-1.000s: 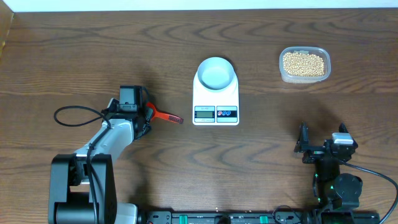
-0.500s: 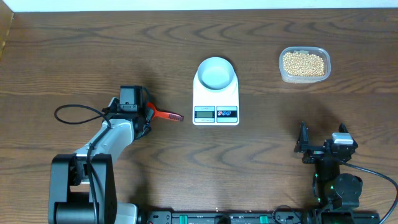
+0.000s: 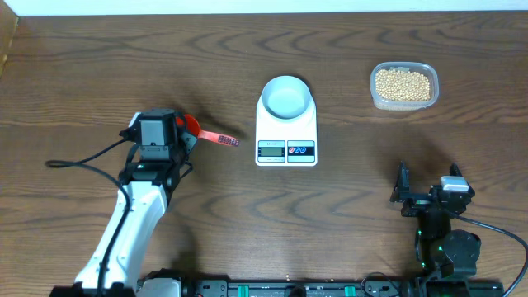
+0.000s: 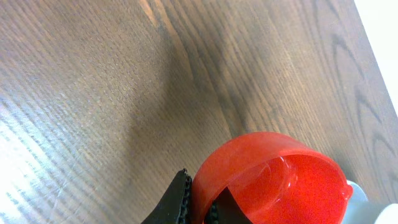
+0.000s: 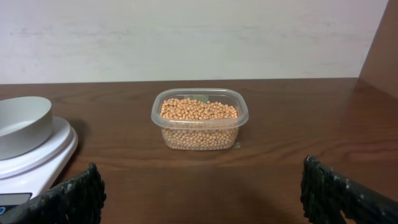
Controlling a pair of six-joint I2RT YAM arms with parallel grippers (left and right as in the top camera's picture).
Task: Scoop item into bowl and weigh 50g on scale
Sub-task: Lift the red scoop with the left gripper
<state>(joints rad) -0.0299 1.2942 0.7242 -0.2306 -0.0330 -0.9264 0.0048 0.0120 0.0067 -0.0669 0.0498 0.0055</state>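
My left gripper (image 3: 181,132) is shut on the wall of a red scoop (image 3: 206,134), left of the scale; its handle points right toward the scale. In the left wrist view the scoop's empty cup (image 4: 273,177) is pinched between the black fingers (image 4: 179,198), above bare wood. The white bowl (image 3: 286,96) sits on the white scale (image 3: 286,140) at the table's middle. The beans (image 3: 403,83) fill a clear tub at the back right. My right gripper (image 3: 422,195) rests open near the front right, facing the beans (image 5: 199,112), with nothing between its fingers.
A black cable (image 3: 82,157) loops left of the left arm. The clear tub (image 5: 199,137) stands right of the scale (image 5: 37,162) and bowl (image 5: 22,124). A pale wall runs along the table's far edge.
The left gripper has finished closing on the scoop's cup and moved up and to the left with it. The right arm has not moved.
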